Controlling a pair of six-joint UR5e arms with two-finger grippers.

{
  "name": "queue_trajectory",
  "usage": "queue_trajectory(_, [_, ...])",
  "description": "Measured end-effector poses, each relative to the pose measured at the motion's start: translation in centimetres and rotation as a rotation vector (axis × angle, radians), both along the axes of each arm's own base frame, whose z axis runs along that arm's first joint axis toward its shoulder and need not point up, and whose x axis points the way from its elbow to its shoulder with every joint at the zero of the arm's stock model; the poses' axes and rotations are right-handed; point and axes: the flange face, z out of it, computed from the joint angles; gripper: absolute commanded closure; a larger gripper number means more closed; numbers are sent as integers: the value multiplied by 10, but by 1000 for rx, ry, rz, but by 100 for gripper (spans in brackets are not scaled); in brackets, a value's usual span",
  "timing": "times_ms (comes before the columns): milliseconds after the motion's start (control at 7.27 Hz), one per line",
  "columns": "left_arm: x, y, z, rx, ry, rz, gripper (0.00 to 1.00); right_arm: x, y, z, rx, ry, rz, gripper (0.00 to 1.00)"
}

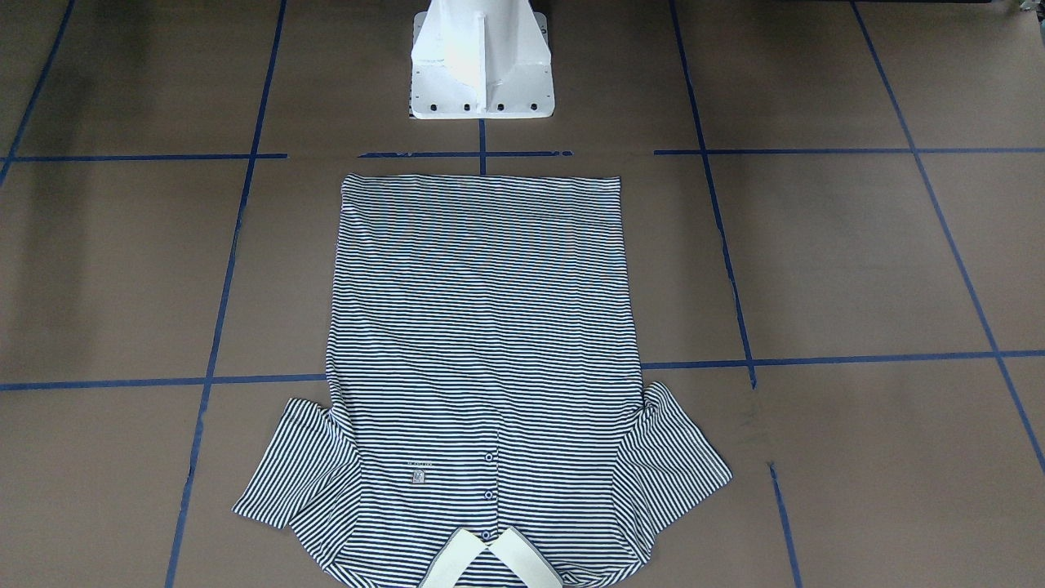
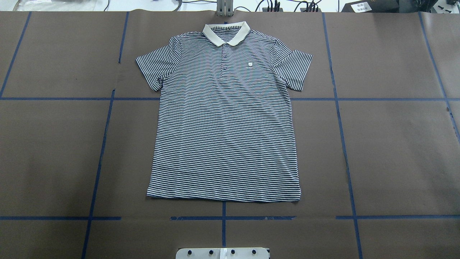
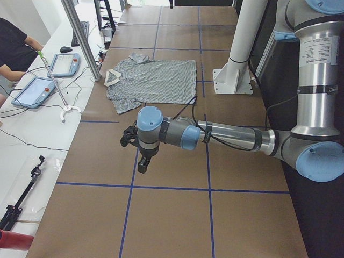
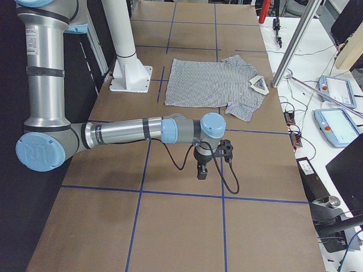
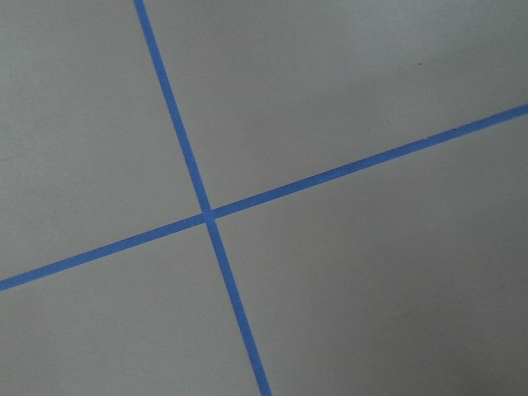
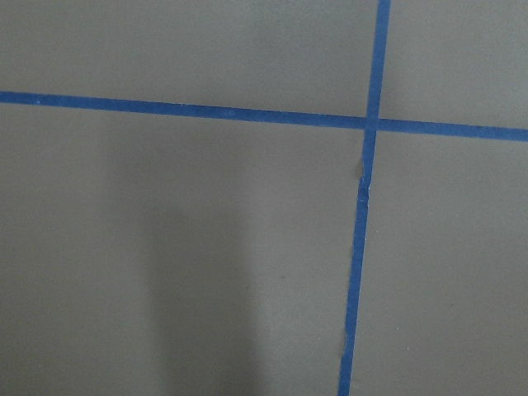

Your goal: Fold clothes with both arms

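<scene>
since the polo shirt (image 2: 224, 118) lies flat and face up in the middle of the overhead view, collar (image 2: 226, 33) at top centre and hem (image 2: 222, 197) toward the bottom, you look to be at the very start: no fold is made yet. both sleeves spread out at the shirt's upper corners.

neither arm shows in the overhead view. in the left side view the left gripper (image 3: 143, 161) hangs over bare table (image 3: 177, 215), lower in the frame than the shirt and well apart from it. in the right side view the right gripper (image 4: 202, 169) hangs likewise. each wrist camera sees only brown surface and blue tape.

how far either pincer is open you cannot tell from these side views. neither has hold of the shirt.

next, i judge, you bring each arm to its own side of the shirt and take matching points, so the cloth lifts evenly.
</scene>
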Motion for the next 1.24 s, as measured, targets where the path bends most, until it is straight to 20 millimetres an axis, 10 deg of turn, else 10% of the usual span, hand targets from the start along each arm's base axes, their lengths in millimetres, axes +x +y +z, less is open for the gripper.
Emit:
queue_trajectory(963, [0,1,-34,64,7,-11,0,-4,-4,-27,54,-47,2,0])
queue_trajectory(1238, [2,3,-37,104,17,-2,0,-33,-17,-46,150,-71,-7,0])
